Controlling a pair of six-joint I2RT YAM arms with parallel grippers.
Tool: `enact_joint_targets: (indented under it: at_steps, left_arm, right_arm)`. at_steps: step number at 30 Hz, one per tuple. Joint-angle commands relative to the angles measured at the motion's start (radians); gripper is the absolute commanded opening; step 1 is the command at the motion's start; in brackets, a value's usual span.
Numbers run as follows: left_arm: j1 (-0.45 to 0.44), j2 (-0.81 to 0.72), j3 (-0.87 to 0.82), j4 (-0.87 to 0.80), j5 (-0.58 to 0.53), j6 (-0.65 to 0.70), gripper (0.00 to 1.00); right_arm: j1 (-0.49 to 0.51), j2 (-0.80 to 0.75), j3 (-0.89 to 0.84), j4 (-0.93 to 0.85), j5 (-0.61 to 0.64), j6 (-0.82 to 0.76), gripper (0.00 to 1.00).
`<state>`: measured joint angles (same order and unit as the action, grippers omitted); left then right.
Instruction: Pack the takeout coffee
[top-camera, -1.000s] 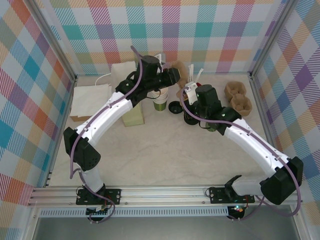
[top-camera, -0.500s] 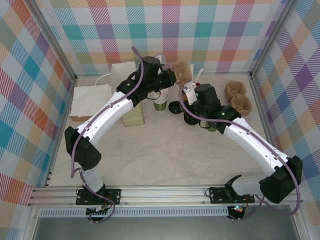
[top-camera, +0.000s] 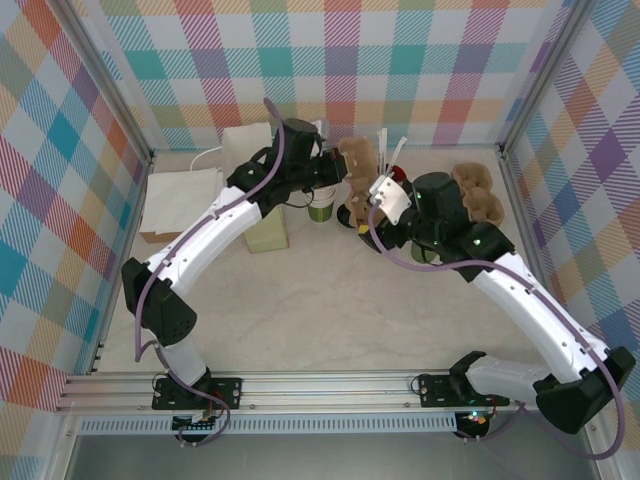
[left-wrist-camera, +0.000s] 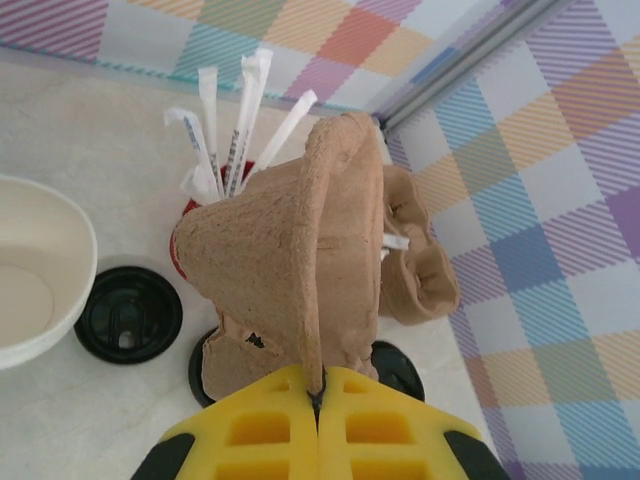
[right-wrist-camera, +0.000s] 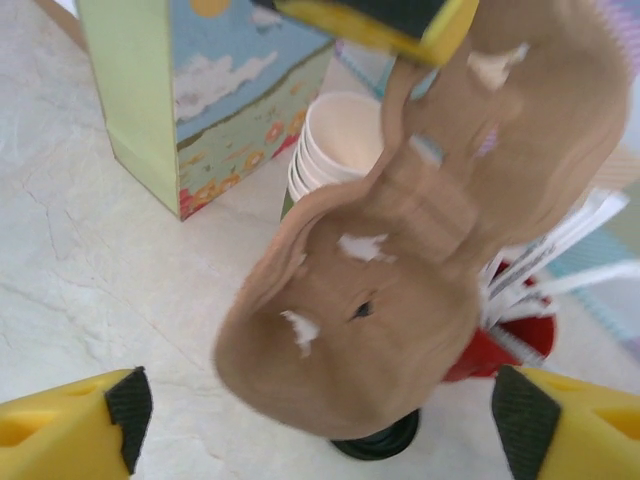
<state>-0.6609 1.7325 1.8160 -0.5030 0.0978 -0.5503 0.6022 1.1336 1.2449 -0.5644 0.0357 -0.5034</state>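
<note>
Two grippers inspected. The left gripper (left-wrist-camera: 318, 388) has its yellow fingers pressed together on the thin edge of a brown pulp tray (left-wrist-camera: 290, 250), which is held clear of the table and tilted on edge. The right gripper (right-wrist-camera: 320, 425) has its fingers spread wide with nothing between them; the held tray hangs ahead of them and touches neither finger. The coffee cup (top-camera: 320, 207) stands upright at the 12 o'clock side of the table (top-camera: 330, 310), uncovered, its cream interior exposed and its pale green wall visible from above. Its black lid (left-wrist-camera: 130, 313) lies flat on the table just beside the cup, at the cup's 3 o'clock in the left wrist view, clear of the rim. A second lid (left-wrist-camera: 398, 368) lies partly hidden under the held tray. A red cup (left-wrist-camera: 178, 250) of white sticks (left-wrist-camera: 235, 110) stands behind the tray. One more tray rests at the table's 2 o'clock, near the right wall. A printed box (right-wrist-camera: 200, 90) stands just beside the coffee cup at its 8 o'clock in the top view. White paper bags (top-camera: 180, 200) lie at 10 o'clock.
</note>
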Motion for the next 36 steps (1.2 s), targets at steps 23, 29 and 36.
enact_joint_targets:
  at_steps: [23,29,36]
  left_arm:
    - [-0.011,-0.208,-0.184,-0.007,0.142,0.066,0.0]
    - [-0.011,-0.21,-0.183,-0.003,0.143,0.066,0.0]
    - [-0.01,-0.205,-0.175,-0.008,0.149,0.073,0.0]
  right_arm:
    - [-0.021,0.263,0.206,-0.076,-0.18,-0.56,0.75]
    - [-0.032,0.293,0.223,-0.109,-0.201,-0.553,0.65]
    - [-0.036,0.314,0.248,-0.142,-0.22,-0.537,0.5]
